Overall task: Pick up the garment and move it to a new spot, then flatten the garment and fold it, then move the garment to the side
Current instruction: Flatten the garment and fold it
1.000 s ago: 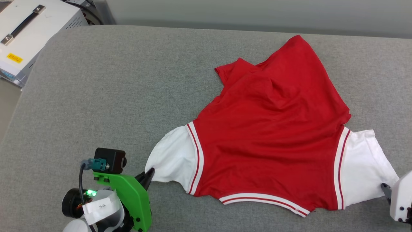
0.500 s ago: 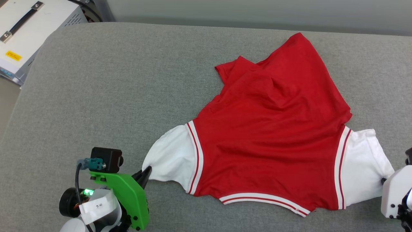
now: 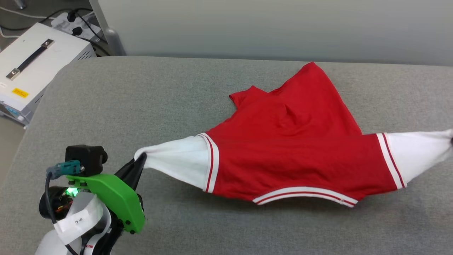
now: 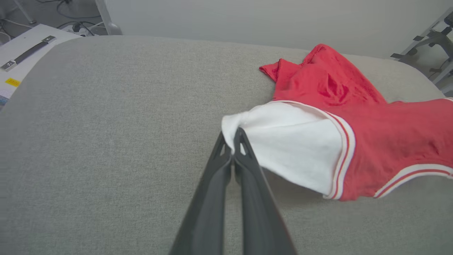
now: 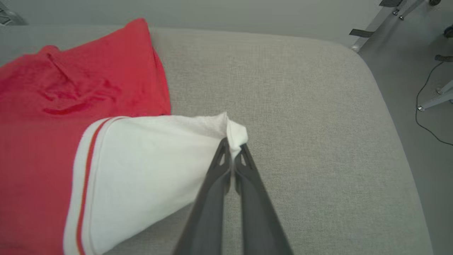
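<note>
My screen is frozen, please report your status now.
Left gripper and right gripper shut, each on a sleeve tip. Garment stretched between them. No obstacle seen.

The left gripper point(image 4: 233, 143) pinches one sleeve tip of the garment point(image 3: 300, 159). The right gripper point(image 5: 233, 145) clamps the other, seemingly just as tightly.

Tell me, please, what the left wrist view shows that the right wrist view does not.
Left wrist view: the left gripper shut on the tip of one white sleeve, and a white box with a black handle at the upper left. Right wrist view: the right gripper shut on the other white sleeve, and a dark cable on the floor at the right. Both: the red garment and the grey padded surface under it.
</note>
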Robot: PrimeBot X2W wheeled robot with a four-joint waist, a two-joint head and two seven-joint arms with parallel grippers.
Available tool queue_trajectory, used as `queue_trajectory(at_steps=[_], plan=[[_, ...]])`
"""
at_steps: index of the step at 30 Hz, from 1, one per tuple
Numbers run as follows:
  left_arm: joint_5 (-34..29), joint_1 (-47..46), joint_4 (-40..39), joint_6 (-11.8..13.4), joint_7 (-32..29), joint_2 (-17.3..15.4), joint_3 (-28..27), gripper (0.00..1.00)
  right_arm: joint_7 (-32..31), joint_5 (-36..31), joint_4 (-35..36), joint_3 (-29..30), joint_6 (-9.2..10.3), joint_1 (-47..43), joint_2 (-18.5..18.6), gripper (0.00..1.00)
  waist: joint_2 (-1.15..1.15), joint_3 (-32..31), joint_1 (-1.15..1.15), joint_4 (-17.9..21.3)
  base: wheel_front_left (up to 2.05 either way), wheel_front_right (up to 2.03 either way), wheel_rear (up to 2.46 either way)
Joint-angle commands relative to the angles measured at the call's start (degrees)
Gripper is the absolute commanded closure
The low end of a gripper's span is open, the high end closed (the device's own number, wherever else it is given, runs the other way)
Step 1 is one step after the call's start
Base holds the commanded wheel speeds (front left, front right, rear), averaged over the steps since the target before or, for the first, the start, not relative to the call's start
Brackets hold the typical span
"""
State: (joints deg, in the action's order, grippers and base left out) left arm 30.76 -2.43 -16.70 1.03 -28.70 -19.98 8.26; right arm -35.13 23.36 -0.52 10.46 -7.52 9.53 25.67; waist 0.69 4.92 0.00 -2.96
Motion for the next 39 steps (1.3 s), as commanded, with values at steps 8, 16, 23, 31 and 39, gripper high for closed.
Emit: queue_trajectory(at_steps=[8, 16, 23, 31, 39], plan=[[0.73, -8.03, -6.33, -1.26, 3.08, -3.03, -4.95, 1.00, 0.76, 4.86, 9.13, 2.98, 0.03, 7.04, 4.70, 1.00, -0.69, -4.25, 0.00, 1.92, 0.00, 0.00, 0.00], [0.70, -17.14, -7.07, -3.16, 4.58, -5.63, -7.09, 1.00, 2.23, 5.90, 10.98, 3.45, 0.03, 14.30, 7.42, 1.00, -0.69, -3.83, 0.00, 2.96, 0.00, 0.00, 0.00], [0.66, -26.52, -4.65, -4.63, 4.31, -8.81, -8.41, 1.00, 3.23, 6.53, 7.75, 1.53, 0.03, 22.70, 9.56, 1.00, -0.69, -0.80, 0.00, 4.11, 0.00, 0.00, 0.00], [2.09, -39.24, 2.36, -7.08, 3.37, -12.12, -6.19, 1.00, 5.87, 6.21, -0.02, -4.50, 0.03, 35.88, 12.25, 1.00, -0.69, 6.52, 0.00, 4.98, 0.00, 0.00, 0.00], [2.28, -54.07, 13.05, -8.22, 4.54, -14.85, -2.03, 1.00, 9.05, 3.49, -10.09, -9.40, 0.03, 51.08, 12.70, 1.00, -0.69, 15.75, 0.00, 4.91, 0.00, 0.00, 0.00]])
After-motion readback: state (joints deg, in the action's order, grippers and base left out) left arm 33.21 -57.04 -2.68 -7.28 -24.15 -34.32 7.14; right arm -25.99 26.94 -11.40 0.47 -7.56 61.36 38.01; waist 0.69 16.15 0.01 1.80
